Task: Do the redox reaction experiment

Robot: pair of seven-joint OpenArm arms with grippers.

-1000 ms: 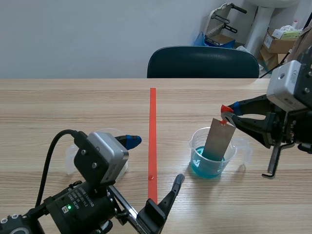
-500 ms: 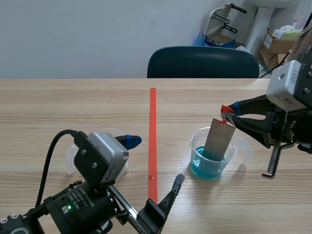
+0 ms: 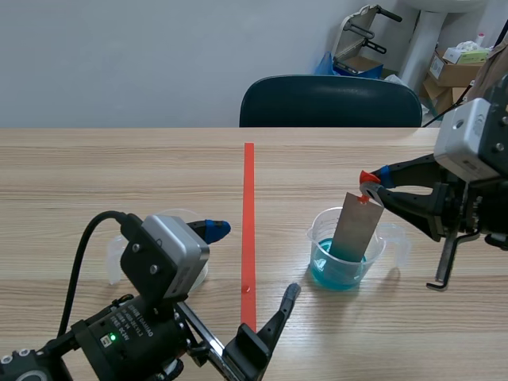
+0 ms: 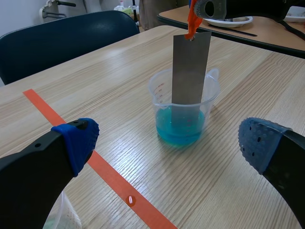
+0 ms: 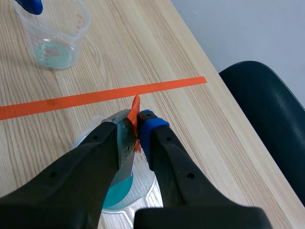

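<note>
Nothing is moving: the right gripper (image 3: pixel 373 187) is staying clamped on the strip (image 3: pixel 355 228), keeping it dipped in the beaker (image 3: pixel 319 238) of blue liquid to react. The left gripper (image 3: pixel 252 266) is waiting near the beaker, fingers apart.

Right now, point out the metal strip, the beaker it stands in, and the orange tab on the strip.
metal strip (image 4: pixel 190 67): left wrist view, middle of its flat grey face.
beaker (image 4: pixel 160 98): left wrist view, clear side wall by the printed marks.
orange tab (image 5: pixel 136 112): right wrist view, its free tip.
</note>
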